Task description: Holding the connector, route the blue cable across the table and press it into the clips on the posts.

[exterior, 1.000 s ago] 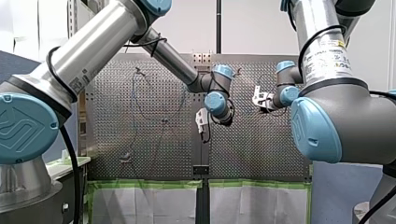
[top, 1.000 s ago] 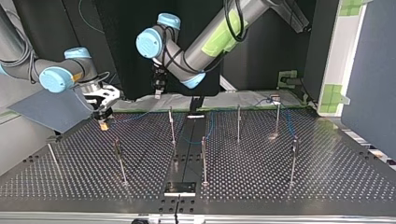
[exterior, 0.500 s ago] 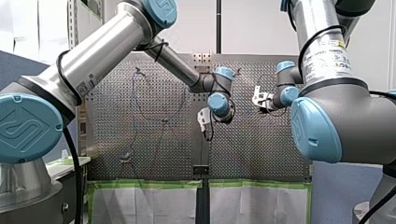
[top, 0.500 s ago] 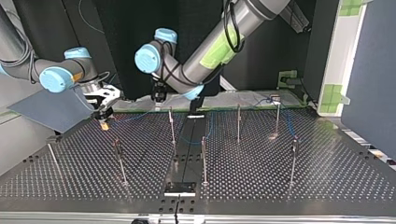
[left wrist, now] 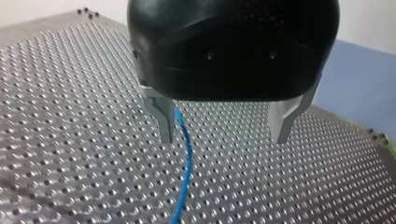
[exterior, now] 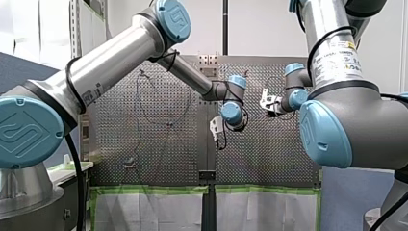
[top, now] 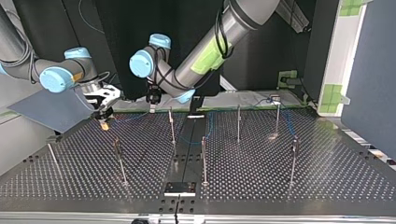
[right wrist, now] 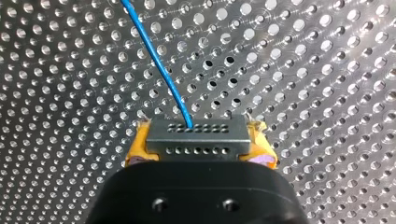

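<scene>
**Front view.** My left gripper (exterior: 219,134) hangs over the middle of the perforated table (exterior: 269,159). Its fingers are too small here to read. My right gripper (exterior: 268,102) sits a little further toward the view's right. The blue cable (exterior: 137,115) shows as a thin line over the table's left half.

**Top view.** My right gripper is low over the table's far corner at the view's left, and something yellow at its tip is close to the surface. The cable leaves it and runs toward the view's right along the far edge, among the upright posts (top: 203,158). My left gripper hangs above that run, near the far post beside the centre strip.

**Left wrist view.** The two metal fingers (left wrist: 163,119) are spread wide and hold nothing. The cable passes between them, just inside one finger. I cannot tell whether it touches that finger. It drops to the table below.

**Right wrist view.** The yellow pads (right wrist: 137,149) are clamped on the grey connector (right wrist: 196,133), one on each end. The cable comes out of the connector's face and runs ahead over the table.
</scene>
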